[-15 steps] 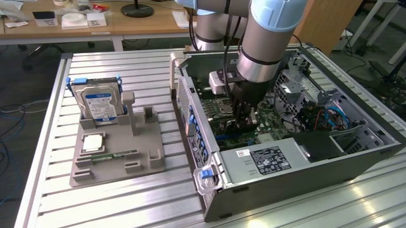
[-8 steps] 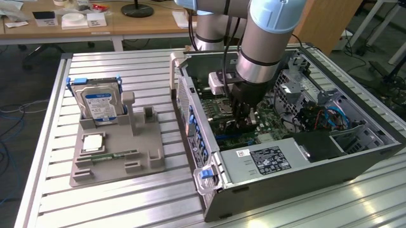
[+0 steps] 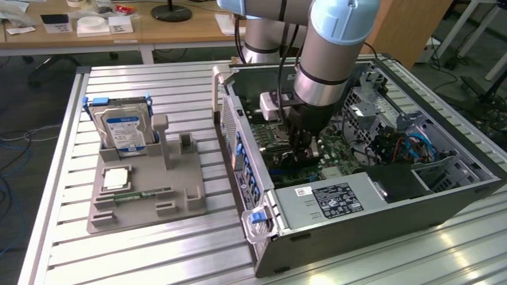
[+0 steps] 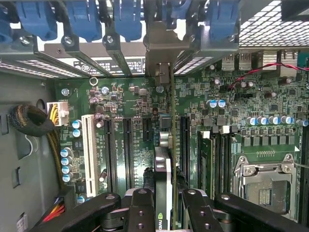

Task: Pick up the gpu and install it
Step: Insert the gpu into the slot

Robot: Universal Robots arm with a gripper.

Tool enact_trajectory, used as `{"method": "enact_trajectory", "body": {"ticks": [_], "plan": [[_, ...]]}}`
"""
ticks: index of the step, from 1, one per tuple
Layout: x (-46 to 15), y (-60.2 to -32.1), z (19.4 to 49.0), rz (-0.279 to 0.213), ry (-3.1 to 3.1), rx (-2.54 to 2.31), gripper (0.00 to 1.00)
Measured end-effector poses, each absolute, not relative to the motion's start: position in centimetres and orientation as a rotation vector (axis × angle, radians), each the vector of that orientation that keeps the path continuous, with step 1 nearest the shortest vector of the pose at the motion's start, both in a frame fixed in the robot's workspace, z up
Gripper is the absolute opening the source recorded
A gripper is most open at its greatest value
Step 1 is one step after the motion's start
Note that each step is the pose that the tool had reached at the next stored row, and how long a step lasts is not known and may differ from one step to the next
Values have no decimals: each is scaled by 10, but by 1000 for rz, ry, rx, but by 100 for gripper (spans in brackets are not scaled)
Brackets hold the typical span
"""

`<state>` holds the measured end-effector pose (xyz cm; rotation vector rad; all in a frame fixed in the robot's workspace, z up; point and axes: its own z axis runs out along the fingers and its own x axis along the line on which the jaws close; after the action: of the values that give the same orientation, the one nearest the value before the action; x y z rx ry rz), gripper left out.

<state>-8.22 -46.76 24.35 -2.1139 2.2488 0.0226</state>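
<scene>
In the wrist view, nearest the camera, the end effector [image 4: 164,208] is part-closed, its two black fingers [image 4: 140,208] pinching the top edge of the gpu [image 4: 163,169]. The card hangs edge-on and upright between them, which keeps its connector edge pointing down at the motherboard [image 4: 241,111] and its body parallel to the long expansion slots [image 4: 126,145]. Gripping it from above leaves that lower edge free to meet a slot.

Beyond the fingers, the card's silvery bracket [image 4: 161,48] reaches toward the rear wall of the computer case [image 3: 443,202], among the blue slot clips [image 4: 128,19], so the bracket lines up with an opening there. Whether the card is already seated in a slot or only just above it is hard to tell from this angle.

In the exterior view the arm [image 3: 329,65] reaches straight down into the open case. Well apart, on the table [image 3: 158,249], a grey holder [image 3: 142,202] keeps the hard drive [image 3: 123,127] upright.
</scene>
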Motion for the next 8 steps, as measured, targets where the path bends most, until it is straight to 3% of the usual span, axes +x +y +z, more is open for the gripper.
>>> {"method": "enact_trajectory", "body": {"ticks": [8], "plan": [[-83,-468,240,22,2249,-2114,27]]}}
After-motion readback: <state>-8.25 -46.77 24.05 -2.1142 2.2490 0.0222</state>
